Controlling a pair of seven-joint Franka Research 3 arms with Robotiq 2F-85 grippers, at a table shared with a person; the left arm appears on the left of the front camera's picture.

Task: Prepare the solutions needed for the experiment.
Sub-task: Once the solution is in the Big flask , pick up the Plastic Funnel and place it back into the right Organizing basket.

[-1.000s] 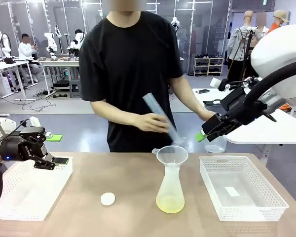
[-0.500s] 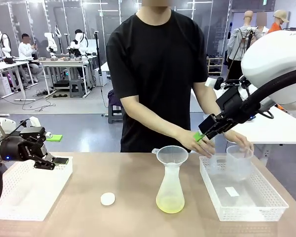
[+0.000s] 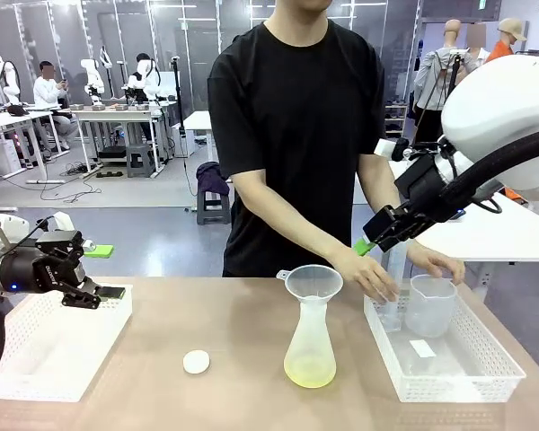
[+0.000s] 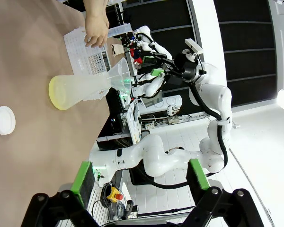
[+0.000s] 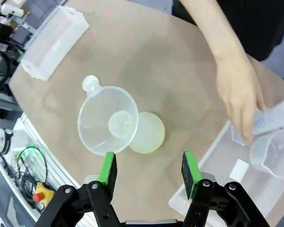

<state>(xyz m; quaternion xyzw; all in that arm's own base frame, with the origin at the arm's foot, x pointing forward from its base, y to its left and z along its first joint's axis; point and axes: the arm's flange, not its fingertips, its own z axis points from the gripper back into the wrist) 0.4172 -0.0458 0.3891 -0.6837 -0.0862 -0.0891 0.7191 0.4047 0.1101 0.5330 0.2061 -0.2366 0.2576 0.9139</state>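
A clear conical flask stands mid-table with a funnel in its neck. A shallow layer of pale yellow solution lies in its bottom. It shows sideways in the left wrist view as the solution, and from above in the right wrist view beside the funnel as the solution. My right gripper hangs open and empty above and to the right of the flask. My left gripper is open over the left tray.
The person's hands set a measuring cylinder and a clear beaker into the white tray on the right, just below my right gripper. A small white cap lies left of the flask.
The person has stepped to the right and lowered the cylinder, earlier tilted over the funnel, into the right tray beside the beaker. Both grippers have barely moved.
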